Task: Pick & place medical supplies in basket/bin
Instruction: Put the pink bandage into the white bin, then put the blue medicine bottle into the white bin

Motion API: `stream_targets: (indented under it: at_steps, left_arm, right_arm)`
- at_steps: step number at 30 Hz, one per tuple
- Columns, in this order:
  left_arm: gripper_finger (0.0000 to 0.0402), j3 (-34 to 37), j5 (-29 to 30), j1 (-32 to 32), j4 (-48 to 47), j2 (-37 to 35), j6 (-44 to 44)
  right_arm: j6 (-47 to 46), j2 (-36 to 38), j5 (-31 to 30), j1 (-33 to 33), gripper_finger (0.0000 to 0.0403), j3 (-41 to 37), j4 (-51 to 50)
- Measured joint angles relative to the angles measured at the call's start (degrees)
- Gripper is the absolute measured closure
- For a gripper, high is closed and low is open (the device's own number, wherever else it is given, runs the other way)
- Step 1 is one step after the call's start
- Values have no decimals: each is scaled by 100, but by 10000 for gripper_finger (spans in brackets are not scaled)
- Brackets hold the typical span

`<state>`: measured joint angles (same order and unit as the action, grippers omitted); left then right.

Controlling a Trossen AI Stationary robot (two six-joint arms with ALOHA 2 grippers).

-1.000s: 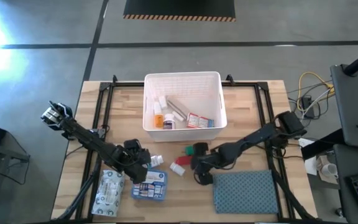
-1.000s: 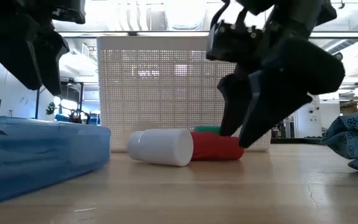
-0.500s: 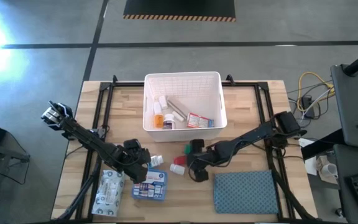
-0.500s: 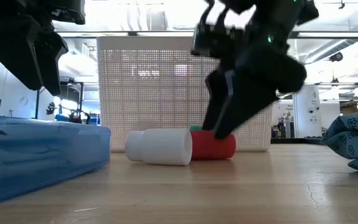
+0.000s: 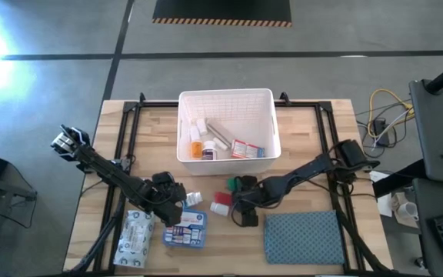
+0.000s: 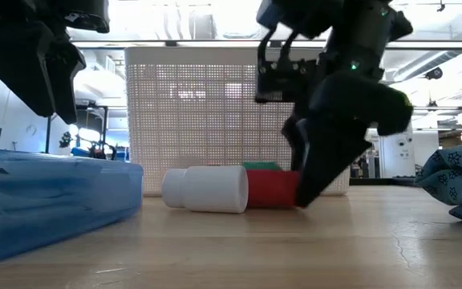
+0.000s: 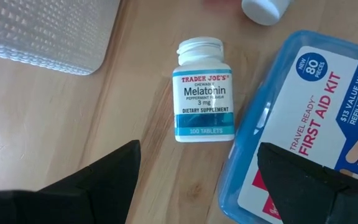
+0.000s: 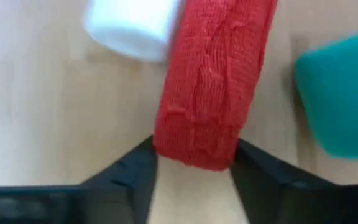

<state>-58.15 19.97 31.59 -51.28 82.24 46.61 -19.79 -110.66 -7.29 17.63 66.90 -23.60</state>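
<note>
Two arms are over my table. My right gripper [image 5: 235,208] is down at the board in front of the white basket [image 5: 264,98], and its wrist camera shows the fingers [image 8: 135,171] either side of the end of a red gauze roll [image 8: 213,81], touching it on both flanks, so I read it as pinching the roll, which lies flat on the wood. Just beside the roll are a white bottle [image 6: 207,189] on its side and a green roll [image 8: 340,102] (only part of it shows). My left gripper [image 5: 177,206] hangs near the front-left of the table with its fingers [image 7: 98,177] spread and nothing between them; below it lie a Trader Joe's melatonin bottle [image 7: 204,90] on its side and, touching or nearly touching it, the blue first-aid kit [image 7: 309,137]. A white patterned packet [image 5: 135,232] sits beside the kit. Several small supplies already lie in the basket. A blue-grey cloth [image 5: 304,237] lies at the front right.
</note>
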Motion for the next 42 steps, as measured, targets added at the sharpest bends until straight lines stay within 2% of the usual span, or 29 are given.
stream_targets:
  at_steps: [4,7,13,19,25,28,30,33,36,39,42]
  left_arm:
    - [103,4,7,0,4,0,1]
    - [103,4,6,0,4,0,4]
    - [103,4,10,0,9,0,4]
    - [103,4,17,0,7,0,4]
    - [103,4,17,0,3,0,6]
    - [103,4,19,0,15,0,4]
    - [103,4,27,0,26,0,24]
    - [103,4,118,2,59,0,75]
    - [103,4,152,2,69,0,81]
    - [103,4,152,2,69,0,107]
    - [103,4,150,2,70,0,250]
  right_arm:
    - [-182,152,-37,-17,315,55,59]
    - [-400,236,-30,-17,363,148,21]
    - [-1033,388,-109,137,378,578,-745]
    - [-1336,652,-782,350,388,1326,-1407]
    - [-1473,901,-1763,419,389,2386,-2093]
    - [-1421,1105,-2242,257,389,2926,-2386]
    - [-1393,1200,-2292,-34,389,3225,-2653]
    - [-1551,1253,-1821,-819,387,3603,-3339]
    - [-1238,1256,-1190,-1761,362,3755,-3826]
    - [-972,1230,-530,-2484,309,3774,-3916]
    - [-907,1237,19,-2796,245,3776,-3898]
